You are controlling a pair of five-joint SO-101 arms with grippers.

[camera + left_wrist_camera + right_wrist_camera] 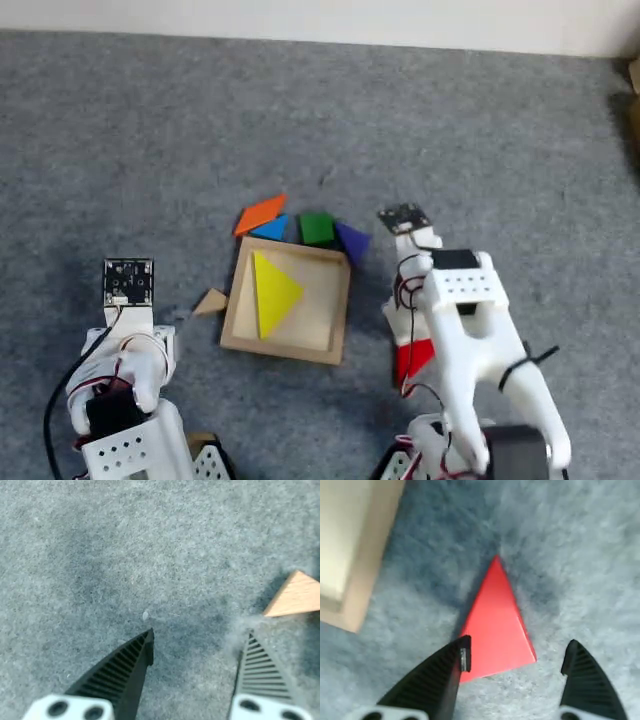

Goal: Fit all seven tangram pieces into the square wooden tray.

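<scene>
The square wooden tray (296,247) lies mid-table with a yellow triangle (272,290) inside it. Along its far edge lie an orange parallelogram (260,213), a blue triangle (270,228), a green square (317,228) and a purple triangle (352,240). A bare wooden triangle (211,301) lies on the carpet at the tray's left side. My left gripper (200,634) hangs open over bare carpet, the wooden triangle (297,596) just beyond one fingertip. My right gripper (519,647) is open low over the red triangle (497,625), its jaws on either side of it, apart from it.
Grey carpet covers the table. The left arm (125,350) stands near the front left, the right arm (465,330) at the tray's right, above the red triangle (415,358). A tray corner (365,555) lies close to the red piece.
</scene>
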